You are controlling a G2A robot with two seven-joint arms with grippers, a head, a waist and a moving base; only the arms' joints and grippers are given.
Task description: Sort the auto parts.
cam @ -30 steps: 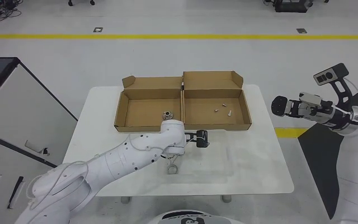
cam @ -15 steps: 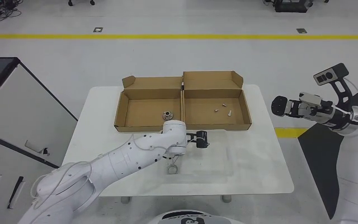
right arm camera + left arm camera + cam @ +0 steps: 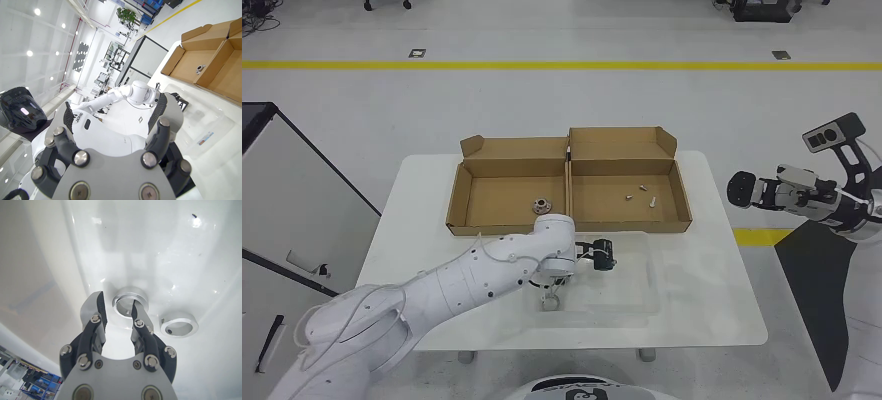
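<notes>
White bench (image 3: 712, 300) carries two cardboard boxes (image 3: 492, 205) along its 12 o'clock side and a clear tray (image 3: 637, 290) toward 6 o'clock. The left gripper (image 3: 117, 298) hangs in the tray, jaws open astride the wall of one silver ring (image 3: 140, 297). A second ring (image 3: 178, 333) lies just beside it. The right gripper (image 3: 116, 103), jaws open, sits off the bench at 3 o'clock.

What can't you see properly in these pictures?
Bits in the right box: too small in the top view to name.
Ring at the left gripper: a jaw covers part of its rim, left wrist view.
Tray: cut off by the left wrist view's edges.
</notes>
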